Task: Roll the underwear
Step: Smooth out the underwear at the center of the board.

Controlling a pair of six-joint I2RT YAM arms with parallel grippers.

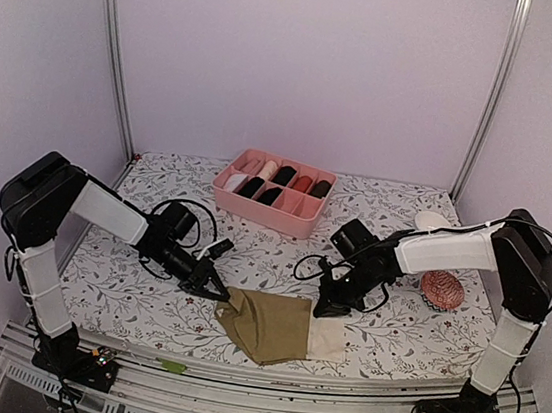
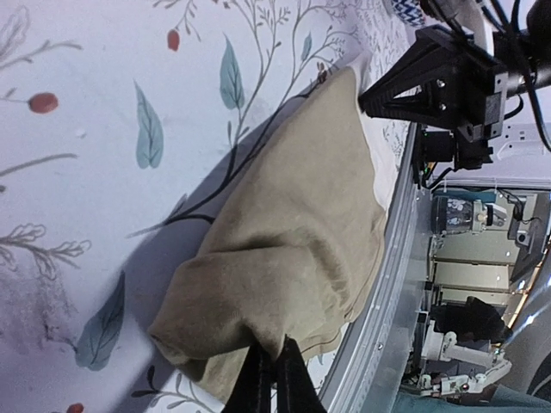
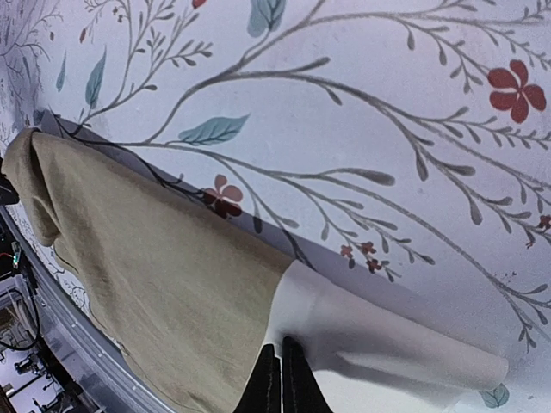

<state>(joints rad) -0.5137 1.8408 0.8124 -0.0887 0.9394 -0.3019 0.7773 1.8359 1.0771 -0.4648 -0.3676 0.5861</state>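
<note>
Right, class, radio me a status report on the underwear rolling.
Both shut on the underwear: left fingers at the olive end, right fingers at the cream waistband. Lies unrolled near the front edge. Way clear: pink box, patterned ball stand apart.

On table [image 1: 143, 301], underwear [image 1: 271, 327] before box [image 1: 255, 214]

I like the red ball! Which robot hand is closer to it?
Right. The right gripper pinches the cream end of the underwear, on the same side of the table as the ball. The left gripper pinches the far olive end.
</note>
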